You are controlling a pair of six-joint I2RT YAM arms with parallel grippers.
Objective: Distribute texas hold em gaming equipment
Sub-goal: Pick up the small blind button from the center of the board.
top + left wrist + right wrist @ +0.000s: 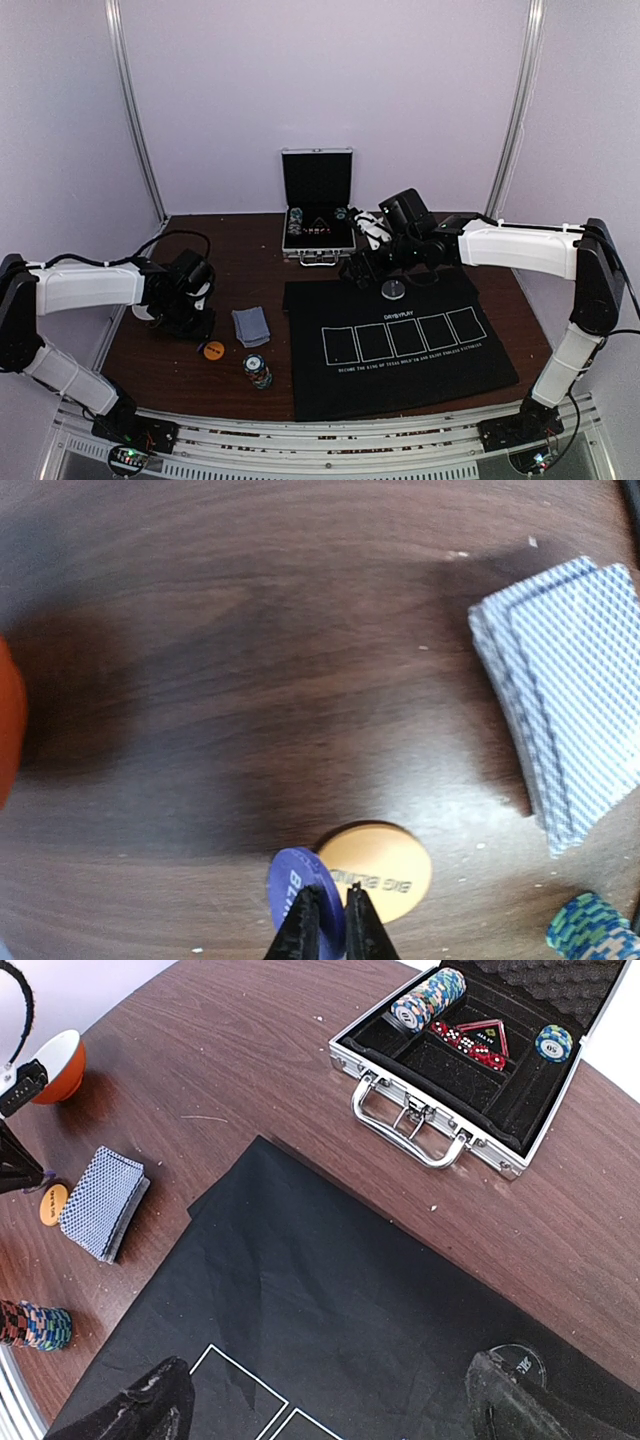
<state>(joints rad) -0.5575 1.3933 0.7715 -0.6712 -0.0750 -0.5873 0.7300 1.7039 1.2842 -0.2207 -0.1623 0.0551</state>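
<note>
The left pincer (332, 925) is clamped on the near edge of the purple disc (300, 880), which looks tipped up between the jaws. The hold is thin, so on lifting the disc could pivot, slip out, or nudge the orange disc (380, 885) just beyond it. Further ahead and to the right lie the cards (565, 700). The left arm reaches low over the surface (250, 680), wrist pointing down. The right pincer (335, 1410) hangs wide open above the black mat (350, 1290).
</note>
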